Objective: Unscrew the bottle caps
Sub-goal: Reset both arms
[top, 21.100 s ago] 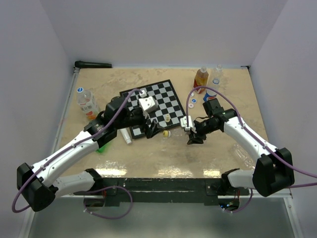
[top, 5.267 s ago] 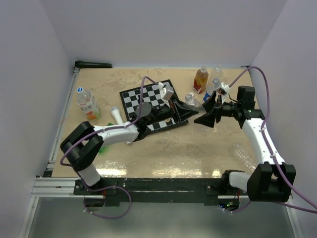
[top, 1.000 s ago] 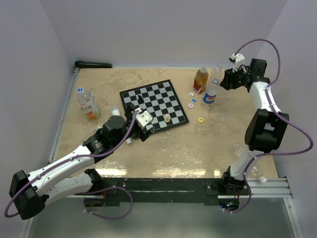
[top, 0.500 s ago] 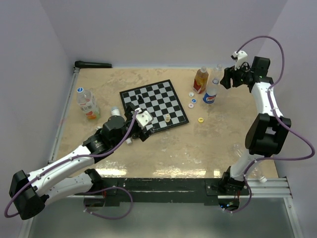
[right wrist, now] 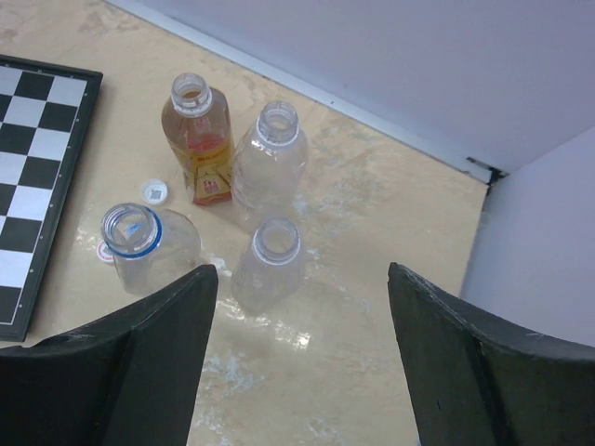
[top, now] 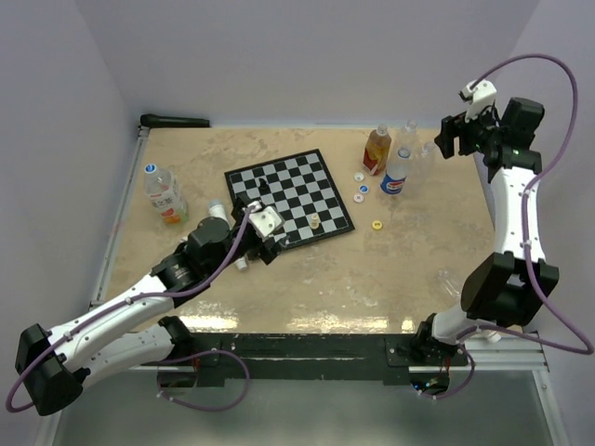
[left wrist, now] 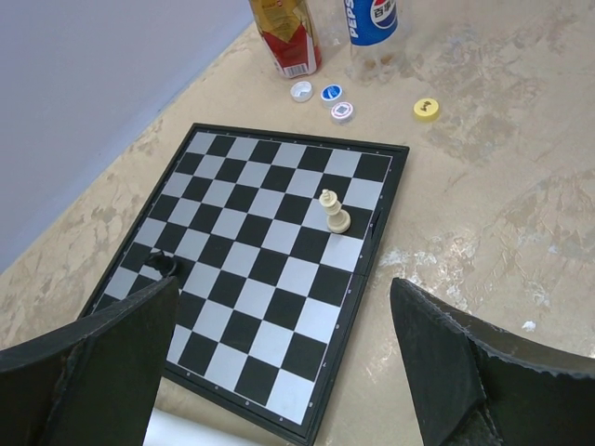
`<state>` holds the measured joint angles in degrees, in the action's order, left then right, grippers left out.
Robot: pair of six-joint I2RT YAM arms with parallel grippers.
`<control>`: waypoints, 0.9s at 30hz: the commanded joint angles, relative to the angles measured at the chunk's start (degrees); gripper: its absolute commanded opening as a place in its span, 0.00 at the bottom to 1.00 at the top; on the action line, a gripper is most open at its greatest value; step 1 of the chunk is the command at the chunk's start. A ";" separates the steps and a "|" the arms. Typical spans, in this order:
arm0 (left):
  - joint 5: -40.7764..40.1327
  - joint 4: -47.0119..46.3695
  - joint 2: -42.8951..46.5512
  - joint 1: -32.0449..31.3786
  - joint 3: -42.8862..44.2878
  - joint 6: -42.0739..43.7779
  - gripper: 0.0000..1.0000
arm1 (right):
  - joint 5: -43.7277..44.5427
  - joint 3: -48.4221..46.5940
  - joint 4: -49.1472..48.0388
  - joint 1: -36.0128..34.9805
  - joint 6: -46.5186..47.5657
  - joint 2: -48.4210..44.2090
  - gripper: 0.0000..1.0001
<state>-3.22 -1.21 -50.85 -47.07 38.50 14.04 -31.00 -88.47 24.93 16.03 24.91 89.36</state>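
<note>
Several loose bottle caps lie right of the chessboard point(top: 293, 193): a white cap point(top: 359, 175), a blue cap point(top: 364, 188), a white-and-red cap point(top: 359, 197) and a yellow cap point(top: 376, 224). They also show in the left wrist view: white cap point(left wrist: 300, 90), blue cap point(left wrist: 331, 92), yellow cap point(left wrist: 426, 109). The bottles at the back right are uncapped: an orange bottle point(right wrist: 197, 139), two clear bottles point(right wrist: 270, 163) point(right wrist: 270, 265) and a Pepsi bottle point(right wrist: 139, 243). A capped bottle point(top: 163, 195) stands far left. My left gripper point(top: 268, 243) point(left wrist: 284, 362) is open over the board's near edge. My right gripper point(top: 456, 137) point(right wrist: 302, 362) is open, high above the bottles.
A cream chess piece point(left wrist: 333, 211) and a black chess piece point(left wrist: 165, 265) stand on the chessboard point(left wrist: 270, 269). A white-capped bottle point(top: 221, 216) lies left of the board. Walls close in the back and both sides; the right wall corner point(right wrist: 488, 172) is near the bottles.
My right arm has risen and swung right and back, to near the bottles. My left arm has hardly moved.
</note>
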 commanded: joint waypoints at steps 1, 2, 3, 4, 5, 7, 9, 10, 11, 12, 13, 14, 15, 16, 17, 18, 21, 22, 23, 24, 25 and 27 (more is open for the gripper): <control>-0.12 -2.30 0.75 1.63 0.87 -2.52 1.00 | -0.63 0.84 1.08 0.49 1.28 -6.82 0.78; -0.20 -2.13 0.67 2.24 1.22 -3.23 1.00 | -1.16 0.93 1.61 0.67 1.29 -8.14 0.79; -0.20 -1.95 0.58 2.94 1.57 -4.02 1.00 | -1.69 0.93 2.22 1.02 1.02 -9.28 0.81; -0.12 -1.78 0.58 3.82 2.01 -5.07 1.00 | -2.39 1.19 2.75 1.28 0.85 -10.60 0.83; 0.67 -1.78 0.49 5.04 2.28 -6.21 1.00 | -3.00 1.10 3.37 1.46 0.67 -11.83 0.86; 1.90 -1.34 0.66 7.59 3.15 -8.76 1.00 | -4.15 1.28 4.60 2.25 0.50 -14.64 0.97; 2.95 -0.37 0.58 9.88 4.73 -11.30 1.00 | -4.94 1.63 4.87 3.04 -0.64 -17.45 0.98; 2.96 -0.02 0.40 10.85 5.44 -12.71 1.00 | -5.12 1.72 5.04 3.39 -1.34 -18.77 0.98; 2.96 0.77 0.31 11.64 6.58 -13.51 1.00 | -5.03 1.80 5.13 3.48 -2.31 -19.83 0.98; 4.70 1.12 0.14 12.61 7.98 -16.21 1.00 | -4.86 1.81 5.30 3.74 -4.23 -20.97 0.98; 4.98 3.65 -0.12 13.14 9.21 -17.89 1.00 | -4.42 1.72 5.65 3.74 -6.25 -22.20 0.98; 5.24 4.63 -0.39 13.49 10.62 -19.13 1.00 | -4.50 1.72 5.83 3.66 -8.10 -23.08 0.98; 5.42 5.42 -0.56 13.67 11.85 -20.36 1.00 | -5.29 1.80 6.53 3.74 -9.25 -23.88 0.98; 5.42 6.21 -0.83 13.67 12.99 -20.98 1.00 | -6.16 1.89 6.97 3.74 -10.04 -24.67 0.98; 5.25 6.92 -0.74 13.67 14.05 -21.42 1.00 | -6.61 2.42 6.89 3.74 -11.79 -25.81 0.98; 4.98 7.19 -0.48 13.58 14.58 -21.34 1.00 | -6.53 3.29 6.19 3.74 -13.55 -27.04 0.98; 3.40 7.19 0.66 13.67 14.59 -19.76 1.00 | -3.55 5.67 3.91 3.74 -18.65 -30.64 0.98; 3.49 7.45 0.84 13.67 14.76 -19.23 1.00 | -1.10 6.19 3.55 3.74 -19.45 -31.87 0.98; 3.49 7.89 0.84 13.58 15.20 -19.05 1.00 | 0.49 6.55 3.64 3.74 -19.89 -33.01 0.98; 3.49 8.41 0.75 13.58 15.64 -19.14 1.00 | 1.72 6.81 3.64 3.74 -20.16 -33.98 0.98; 3.49 8.77 0.58 13.58 16.16 -19.31 1.00 | 3.22 7.16 3.90 3.74 -20.68 -34.95 0.98; 4.10 9.21 0.58 13.67 16.87 -19.67 1.00 | 5.16 7.78 4.42 3.83 -21.39 -36.79 0.98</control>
<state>0.40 6.48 -50.61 -33.76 51.96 -4.05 -31.83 -81.54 29.98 19.62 8.32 56.05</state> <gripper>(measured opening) 0.997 0.982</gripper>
